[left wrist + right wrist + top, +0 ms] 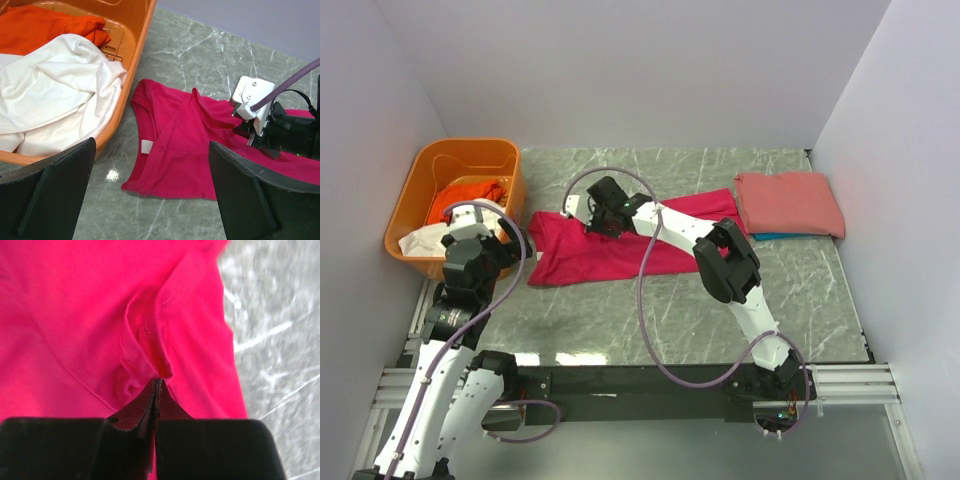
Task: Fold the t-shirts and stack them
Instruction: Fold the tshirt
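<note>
The crimson-pink t-shirt (610, 255) lies spread across the middle of the marble table (800, 300), mostly flat but rumpled, with one sleeve reaching back towards the far right. From my left wrist camera I can see its neck end pointing at the orange tub (140, 30), with a small white label (146, 146) showing inside the collar. The right gripper (157, 384) is down on the shirt near its upper middle. Its fingers are pressed together on a pinched ridge of the crimson cloth, which puckers up into folds just ahead of the tips. The left gripper (151, 155) has its fingers spread wide with nothing between them. It hangs above the table just beside the tub, looking at the shirt's collar end and not touching the cloth. Inside the tub a white t-shirt (55, 95) lies crumpled on top of an orange t-shirt (40, 30). At the far right of the table, a folded salmon-pink t-shirt (788, 203) sits on a blue one (775, 237), of which only an edge shows. The crimson sleeve reaches close to that pile.
</note>
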